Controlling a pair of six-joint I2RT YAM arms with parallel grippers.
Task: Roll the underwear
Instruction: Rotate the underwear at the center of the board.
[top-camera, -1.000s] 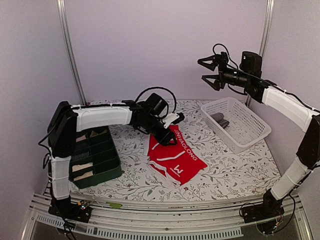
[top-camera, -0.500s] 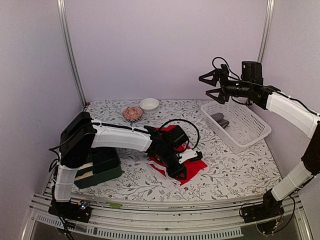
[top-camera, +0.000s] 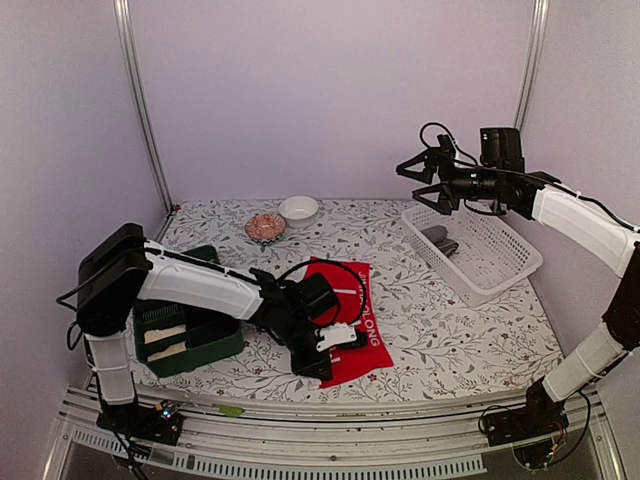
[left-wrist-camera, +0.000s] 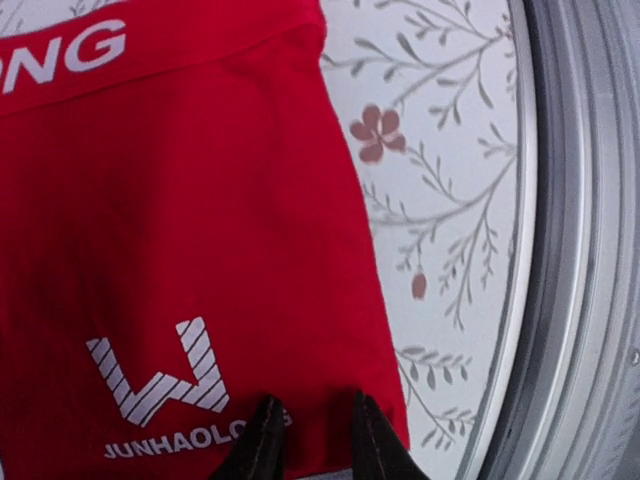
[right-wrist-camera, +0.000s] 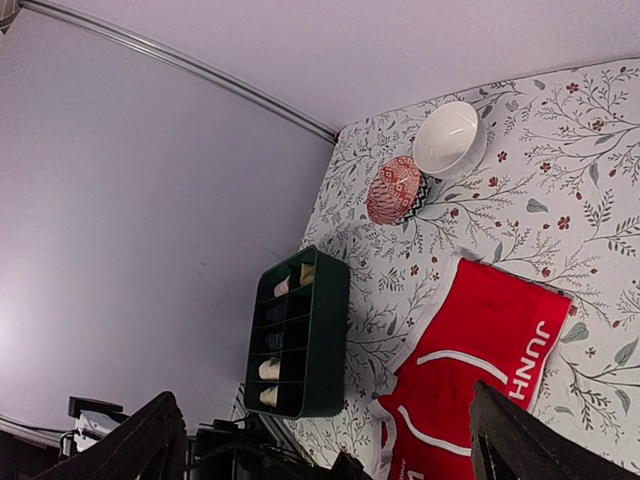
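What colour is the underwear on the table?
The underwear is bright red with white lettering, clearest in the left wrist view.

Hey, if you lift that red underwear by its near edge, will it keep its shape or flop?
Probably floppy: the red underwear lies flat with a softly curving edge by the left end effector. Likely light, being thin cloth, so a pinch should lift it. It might bunch rather than slide on the floral tablecloth.
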